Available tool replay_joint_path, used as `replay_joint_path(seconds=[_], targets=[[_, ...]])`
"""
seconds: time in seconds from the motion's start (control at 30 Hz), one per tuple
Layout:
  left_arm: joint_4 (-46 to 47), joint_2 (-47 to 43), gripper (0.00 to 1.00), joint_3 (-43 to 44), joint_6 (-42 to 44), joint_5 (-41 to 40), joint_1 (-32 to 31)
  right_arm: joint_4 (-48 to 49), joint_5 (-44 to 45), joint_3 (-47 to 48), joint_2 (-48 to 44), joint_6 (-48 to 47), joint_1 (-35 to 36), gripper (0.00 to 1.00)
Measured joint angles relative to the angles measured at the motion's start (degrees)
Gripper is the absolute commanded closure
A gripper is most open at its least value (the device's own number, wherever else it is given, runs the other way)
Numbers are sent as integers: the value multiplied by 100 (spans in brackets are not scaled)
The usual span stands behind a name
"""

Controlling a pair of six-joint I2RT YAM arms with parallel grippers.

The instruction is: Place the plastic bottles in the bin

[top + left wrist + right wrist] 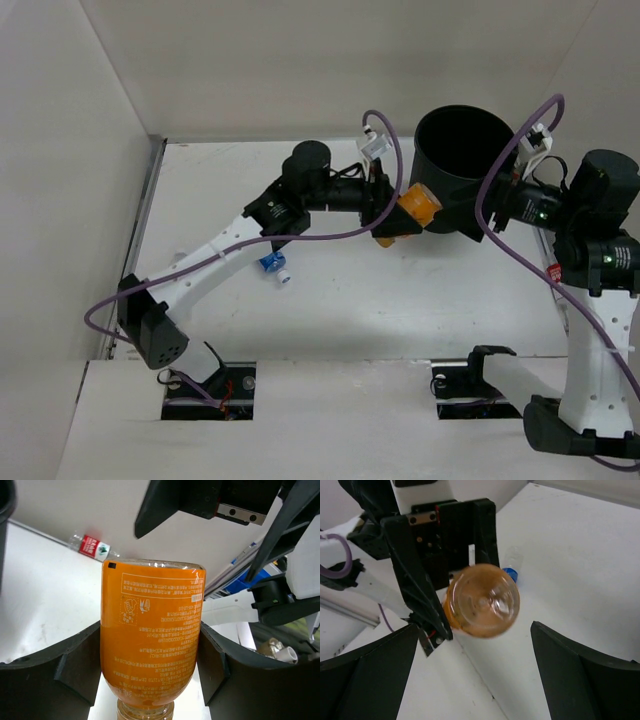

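My left gripper (385,212) is shut on the orange bottle (418,205) and holds it in the air against the near left side of the black bin (462,135). The left wrist view shows the orange bottle (150,630) wedged between both fingers (75,665), neck toward the camera. My right gripper (492,208) hangs open just right of it, facing the bottle's base (482,600) with nothing between its fingers (570,670). A blue-labelled bottle (272,265) lies on the table under the left arm. A red-labelled bottle (92,546) lies on the table beyond.
White walls close the table at the back and on both sides. Purple cables (320,236) loop over both arms. The right arm's links (590,330) stand at the right edge.
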Motion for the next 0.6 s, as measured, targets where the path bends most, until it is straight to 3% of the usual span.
replay_joint_path(seconds=[0.3, 0.43, 0.5, 0.57, 0.6], targets=[[26, 317, 79, 656, -46, -15, -435, 485, -291, 0, 238, 367, 236, 2], [46, 317, 77, 656, -44, -22, -435, 595, -378, 0, 243, 435, 323, 33], [66, 317, 73, 656, -48, -22, -424, 638, -437, 0, 258, 505, 323, 58], [98, 317, 63, 656, -50, -39, -391, 686, -468, 0, 282, 570, 323, 83], [105, 321, 52, 656, -52, -31, -369, 704, -470, 0, 297, 577, 323, 87]])
